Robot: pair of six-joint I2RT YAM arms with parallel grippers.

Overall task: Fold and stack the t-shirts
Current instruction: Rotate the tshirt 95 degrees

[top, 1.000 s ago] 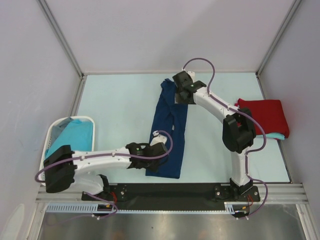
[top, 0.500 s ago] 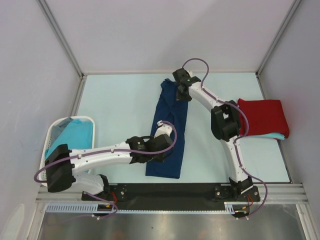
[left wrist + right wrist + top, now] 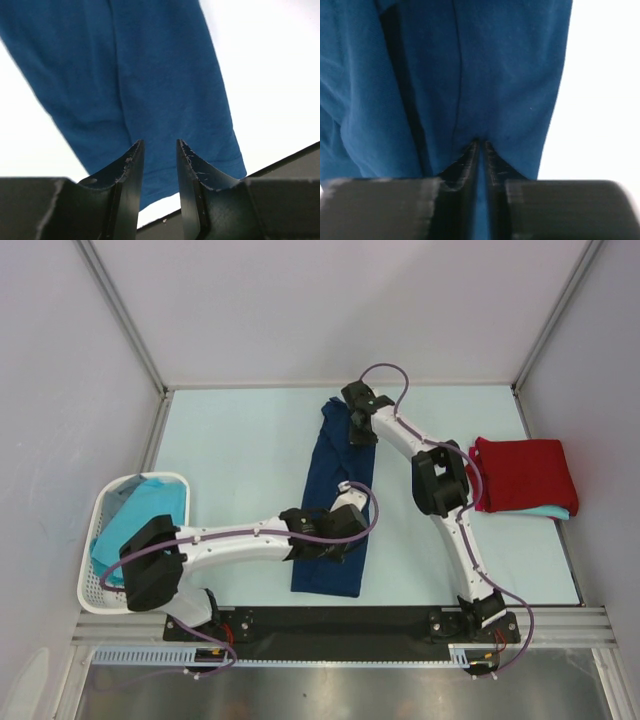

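— Where did we find the navy t-shirt (image 3: 338, 490)?

— We found it lying flat on the pale table (image 3: 240, 460) as a long, narrow strip. It ran from the upper middle of the overhead view down to the lower middle, and its near hem stopped just short of the black rail (image 3: 350, 622) that carried the arm bases.

— And what did we make of the right gripper (image 3: 479, 145)?

— We saw it at the far end of that shirt, in the upper middle of the overhead view. In its own wrist view the fingers (image 3: 465, 160) were pressed almost together, with a thin ridge of navy cloth pinched between them.

— The left gripper (image 3: 156, 147)?

— We placed it over the shirt's near part, right of centre in the lower half of the overhead view. Its fingers (image 3: 131, 170) stood apart with a modest gap. Through that gap we saw only the cloth below, and we saw nothing gripped between them.

— Did we note the other shirts?

— We did. A folded red t-shirt (image 3: 525, 473) lay at the right edge of the table, well apart from the navy one, and it rested on a turquoise t-shirt (image 3: 552, 511) whose edge showed along its lower side. At the lower left, a white basket (image 3: 100, 592) held an aqua t-shirt (image 3: 135, 515). The left arm's black elbow covered part of that basket.
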